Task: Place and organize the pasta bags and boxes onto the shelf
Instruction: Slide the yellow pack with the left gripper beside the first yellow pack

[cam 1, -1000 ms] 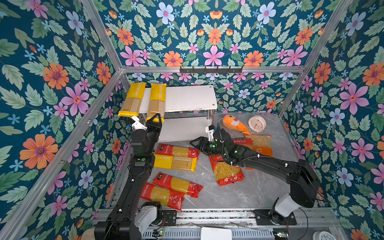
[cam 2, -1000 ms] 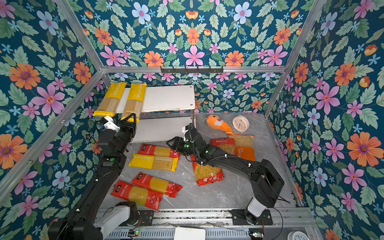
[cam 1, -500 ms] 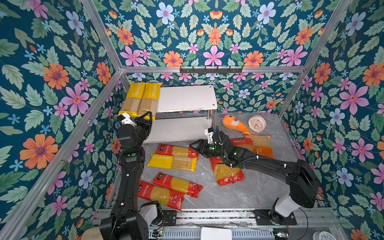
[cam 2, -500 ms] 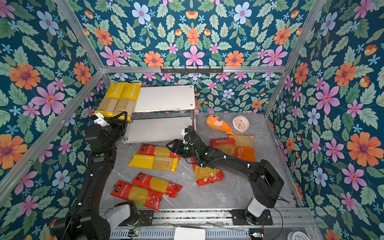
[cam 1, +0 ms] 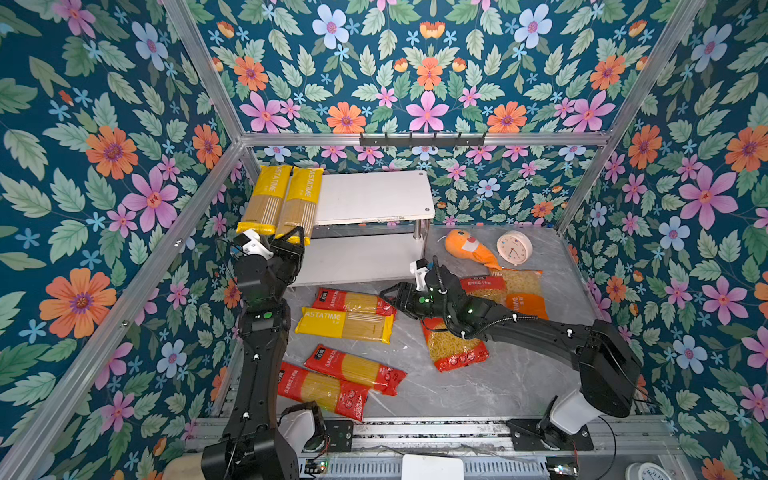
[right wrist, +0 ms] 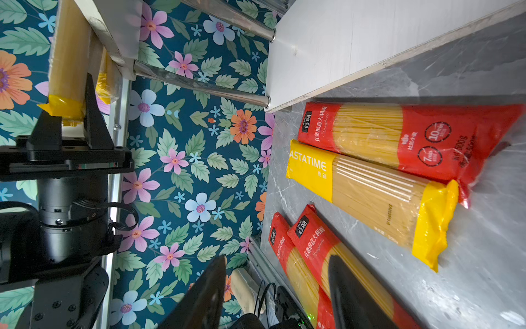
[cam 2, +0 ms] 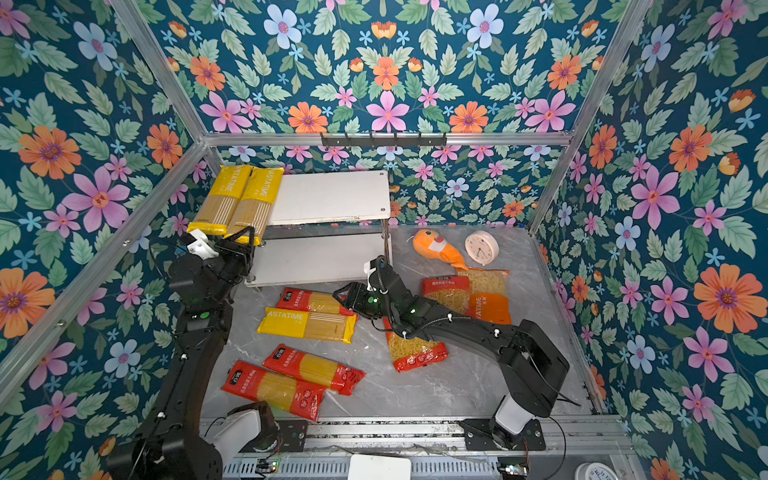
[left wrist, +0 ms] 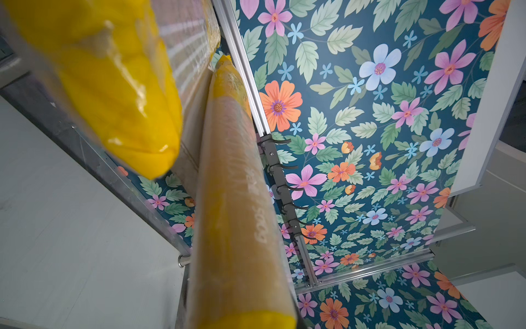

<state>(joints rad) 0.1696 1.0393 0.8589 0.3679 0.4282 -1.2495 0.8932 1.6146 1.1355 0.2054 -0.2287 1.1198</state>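
Note:
Two long yellow PASTATIME spaghetti packs lie side by side on the left of the shelf's (cam 1: 374, 195) top board, their near ends overhanging. My left gripper (cam 1: 293, 235) is shut on the near end of the right-hand one (cam 1: 301, 203), which fills the left wrist view (left wrist: 236, 213). My right gripper (cam 1: 388, 294) stands open and empty well above the floor, at the right end of a red spaghetti pack (cam 1: 353, 301). A third yellow pack (cam 1: 345, 326) lies beside that one, and two more red spaghetti packs (cam 1: 353, 370) lie nearer the front. A red short-pasta bag (cam 1: 455, 349) lies partly under my right arm.
Another red bag (cam 1: 484, 289) and an orange bag (cam 1: 519, 293) lie at the right. An orange plush fish (cam 1: 467, 249) and a small clock (cam 1: 514, 248) sit at the back right. A black hook rail (cam 1: 422, 139) hangs on the back wall. The shelf's lower board (cam 1: 357, 257) is bare.
My left gripper has carried its yellow pack leftward until it lies against the first yellow pack on the top board. The right gripper has shifted slightly by the red spaghetti pack.

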